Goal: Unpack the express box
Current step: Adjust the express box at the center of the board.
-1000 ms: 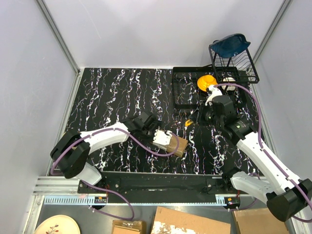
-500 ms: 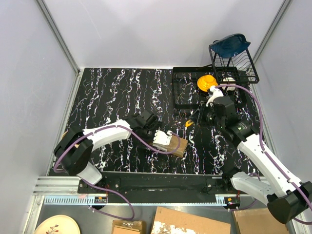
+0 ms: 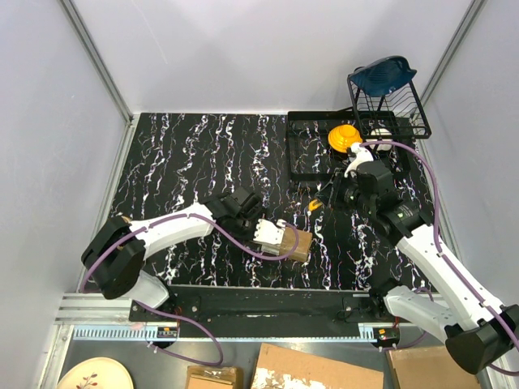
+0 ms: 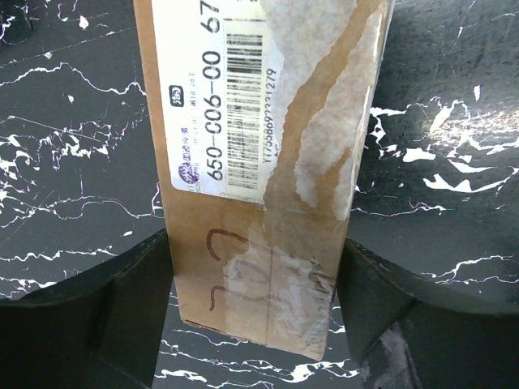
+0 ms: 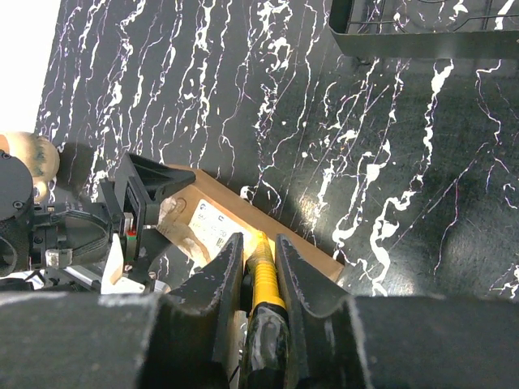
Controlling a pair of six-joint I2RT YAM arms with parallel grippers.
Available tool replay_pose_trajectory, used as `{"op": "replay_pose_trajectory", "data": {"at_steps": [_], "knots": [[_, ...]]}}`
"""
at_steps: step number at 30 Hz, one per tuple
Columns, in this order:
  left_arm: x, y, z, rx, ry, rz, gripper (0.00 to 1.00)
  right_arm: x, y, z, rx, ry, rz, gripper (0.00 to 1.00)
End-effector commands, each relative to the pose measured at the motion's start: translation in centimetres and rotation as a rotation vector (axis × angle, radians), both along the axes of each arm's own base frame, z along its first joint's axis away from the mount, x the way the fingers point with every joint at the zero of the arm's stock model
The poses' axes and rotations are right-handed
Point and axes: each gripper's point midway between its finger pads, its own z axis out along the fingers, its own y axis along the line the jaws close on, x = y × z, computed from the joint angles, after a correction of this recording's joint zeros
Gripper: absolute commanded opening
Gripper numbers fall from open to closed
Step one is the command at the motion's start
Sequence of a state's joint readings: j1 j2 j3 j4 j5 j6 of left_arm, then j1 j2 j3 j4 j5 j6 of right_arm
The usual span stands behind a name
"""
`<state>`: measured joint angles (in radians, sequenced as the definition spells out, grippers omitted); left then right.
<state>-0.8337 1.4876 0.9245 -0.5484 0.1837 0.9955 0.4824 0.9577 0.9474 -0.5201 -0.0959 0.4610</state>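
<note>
The express box [image 3: 297, 241], a small brown carton with tape and a white label, lies on the black marble table at the front middle. My left gripper [image 3: 272, 234] is shut on its left end. In the left wrist view the box [image 4: 259, 146] sits between both fingers [image 4: 130, 308], which press its sides. My right gripper [image 3: 324, 198] hovers to the box's upper right, shut on a yellow-and-black utility knife [image 3: 315, 205]. In the right wrist view the knife [image 5: 263, 271] is clamped between the fingers [image 5: 217, 284], its tip over the box [image 5: 312, 253].
A black wire tray [image 3: 306, 154] holds an orange object [image 3: 343, 135] at the back right. A wire basket [image 3: 397, 109] with a blue item stands beside it. Torn cardboard pieces [image 3: 316, 369] and a plate [image 3: 93, 375] lie below the table's front rail.
My left wrist has shifted slightly while keeping hold of the box, which stays almost in place. My right gripper with the knife has drifted a little to the right.
</note>
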Motion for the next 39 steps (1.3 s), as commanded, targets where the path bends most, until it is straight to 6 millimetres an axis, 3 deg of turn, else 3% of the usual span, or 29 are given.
{"op": "replay_pose_trajectory", "data": {"at_steps": [1, 5, 6, 8, 9, 11, 16, 17, 19, 20, 23, 28, 33, 36, 39], "knots": [[-1.2, 0.2, 0.2, 0.013, 0.047, -0.009, 0.70, 0.0, 0.0, 1.1, 0.030, -0.026, -0.008, 0.00], [-2.1, 0.5, 0.5, 0.031, 0.122, 0.000, 0.66, 0.0, 0.0, 1.1, 0.027, -0.020, -0.004, 0.00], [-2.3, -0.3, 1.4, -0.002, 0.150, -0.016, 0.65, -0.1, 0.0, 1.1, 0.025, -0.018, -0.002, 0.00], [-3.8, -0.1, 1.6, 0.009, 0.254, -0.026, 0.65, -0.1, 0.1, 1.2, 0.028, -0.017, 0.005, 0.00], [-3.6, -0.8, 2.8, -0.014, 0.273, -0.023, 0.65, -0.1, 0.2, 1.2, 0.026, -0.016, 0.007, 0.00], [-5.2, -0.4, 3.0, 0.014, 0.401, -0.019, 0.63, -0.2, 0.3, 1.2, 0.028, -0.010, 0.014, 0.00], [-6.8, -0.9, 4.9, -0.007, 0.553, -0.044, 0.63, -0.5, 0.3, 0.9, 0.023, 0.003, 0.020, 0.00], [-8.0, -0.4, 5.3, 0.003, 0.631, -0.044, 0.64, -0.6, 0.2, 0.8, 0.022, 0.006, 0.020, 0.00], [-8.2, -0.3, 5.4, 0.023, 0.694, -0.068, 0.64, -0.8, 0.0, 0.8, 0.019, 0.006, 0.016, 0.00], [-9.5, 0.4, 5.9, 0.049, 0.780, -0.068, 0.64, -0.8, 0.0, 0.8, 0.016, 0.007, 0.015, 0.00], [-9.9, 0.6, 6.7, 0.069, 0.901, -0.110, 0.65, -1.0, -0.4, 0.6, 0.000, 0.012, 0.012, 0.00], [-9.6, 1.1, 4.0, 0.129, 0.973, -0.094, 0.70, -1.2, -0.7, 0.7, -0.017, 0.010, 0.014, 0.00], [-7.9, 0.5, 1.4, 0.130, 1.070, -0.032, 0.72, -1.7, -0.4, 1.0, -0.023, -0.007, 0.063, 0.00], [-7.1, 0.2, 0.7, 0.108, 1.100, -0.002, 0.74, -2.1, -0.1, 1.2, -0.022, -0.010, 0.099, 0.00], [-6.5, -0.1, 0.3, 0.105, 1.115, 0.023, 0.78, -2.3, 0.7, 0.2, -0.025, 0.032, 0.145, 0.00]]}}
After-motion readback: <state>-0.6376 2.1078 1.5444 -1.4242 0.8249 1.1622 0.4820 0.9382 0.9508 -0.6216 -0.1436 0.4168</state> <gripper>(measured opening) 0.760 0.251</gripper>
